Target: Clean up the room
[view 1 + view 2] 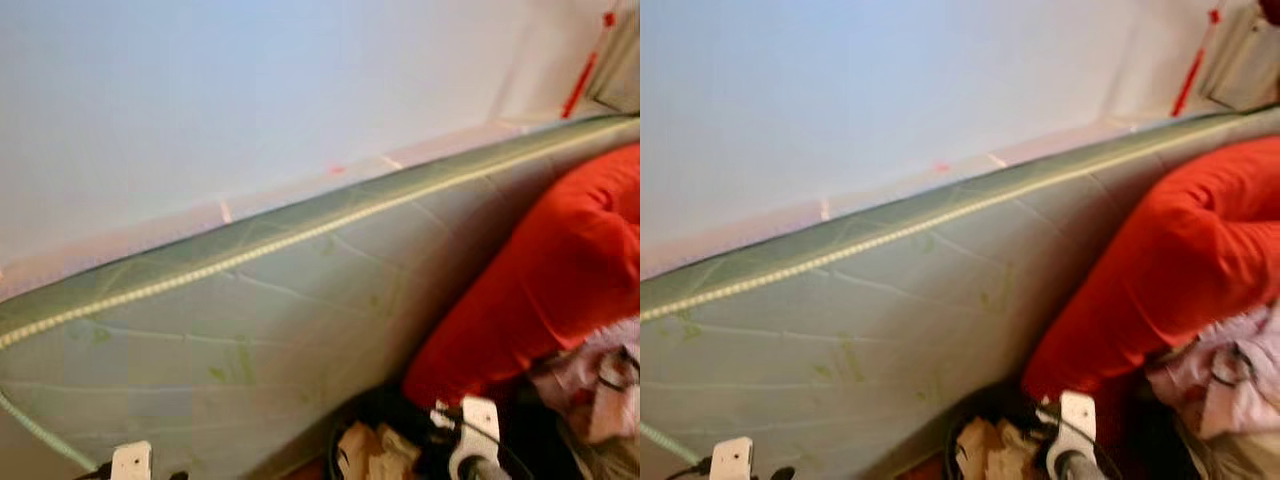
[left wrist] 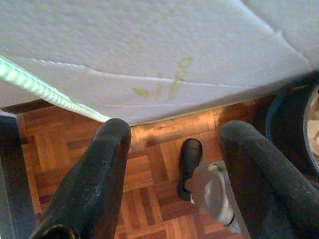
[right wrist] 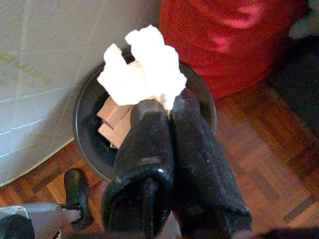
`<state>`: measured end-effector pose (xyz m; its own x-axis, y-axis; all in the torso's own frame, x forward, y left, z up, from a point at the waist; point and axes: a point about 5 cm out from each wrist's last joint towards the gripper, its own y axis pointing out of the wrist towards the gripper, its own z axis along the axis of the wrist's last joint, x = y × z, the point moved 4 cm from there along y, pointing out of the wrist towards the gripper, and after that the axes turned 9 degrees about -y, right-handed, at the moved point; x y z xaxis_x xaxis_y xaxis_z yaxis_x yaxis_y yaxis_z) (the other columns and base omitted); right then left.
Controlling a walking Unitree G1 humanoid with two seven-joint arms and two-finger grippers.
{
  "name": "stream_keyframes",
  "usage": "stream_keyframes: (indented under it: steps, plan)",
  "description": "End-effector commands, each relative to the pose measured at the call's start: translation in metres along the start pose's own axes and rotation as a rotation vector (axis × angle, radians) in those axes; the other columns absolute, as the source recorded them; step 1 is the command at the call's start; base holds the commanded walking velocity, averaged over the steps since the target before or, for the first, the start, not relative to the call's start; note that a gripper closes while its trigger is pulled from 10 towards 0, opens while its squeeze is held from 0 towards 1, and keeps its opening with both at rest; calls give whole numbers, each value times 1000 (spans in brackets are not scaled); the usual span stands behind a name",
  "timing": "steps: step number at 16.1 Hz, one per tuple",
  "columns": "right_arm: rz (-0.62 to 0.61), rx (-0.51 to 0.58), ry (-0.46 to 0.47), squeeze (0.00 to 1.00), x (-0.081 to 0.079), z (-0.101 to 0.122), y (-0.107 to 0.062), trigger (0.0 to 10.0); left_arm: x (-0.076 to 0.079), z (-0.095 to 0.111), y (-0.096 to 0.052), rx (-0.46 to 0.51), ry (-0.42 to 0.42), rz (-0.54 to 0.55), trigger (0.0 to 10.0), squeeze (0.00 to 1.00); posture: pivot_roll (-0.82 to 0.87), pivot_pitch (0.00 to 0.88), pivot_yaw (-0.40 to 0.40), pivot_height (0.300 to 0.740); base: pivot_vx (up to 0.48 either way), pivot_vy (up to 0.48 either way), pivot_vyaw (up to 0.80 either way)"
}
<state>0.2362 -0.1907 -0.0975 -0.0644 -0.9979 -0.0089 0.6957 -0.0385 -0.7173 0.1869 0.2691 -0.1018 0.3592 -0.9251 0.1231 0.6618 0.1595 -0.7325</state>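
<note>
Right gripper (image 3: 167,107), frame centre, pinches crumpled white paper (image 3: 142,67) above a black bin (image 3: 87,129). Left gripper (image 2: 172,137), fingers spread, faces parquet floor (image 2: 60,149). Head views: pale green mattress (image 1: 250,330), red cushion (image 1: 545,270) at right. No readable writing.

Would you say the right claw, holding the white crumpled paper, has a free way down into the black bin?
Probably yes: the right claw holds the crumpled paper above the open black bin, nothing between.

Home bedroom, as I see it: pale green quilted mattress (image 1: 250,330) on edge across mid-frame, red fabric beanbag (image 1: 540,280) at right, brown parquet floor (image 2: 154,169), clothes heap (image 1: 600,385) lower right.
</note>
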Motion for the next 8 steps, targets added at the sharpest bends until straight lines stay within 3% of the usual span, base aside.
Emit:
stream_keyframes:
  steps: [1,3,6,8]
  plan:
    - [-31,18,12,0,9,9,1,10000,6,-7,0,-16,-3,-6,10000,0,178,0,-23,740,0,0,0]
    - [-50,48,18,0,15,21,3,10000,10,-13,0,-30,-9,-4,10000,0,186,0,-27,740,0,0,0]
    - [-20,62,0,0,10,27,5,10000,10,-15,-1,-31,-10,-7,10000,0,189,0,-31,740,0,0,0]
    - [-4,64,0,0,9,29,5,10000,2,-16,-3,-32,-15,-2,10000,0,193,0,-32,740,0,0,0]
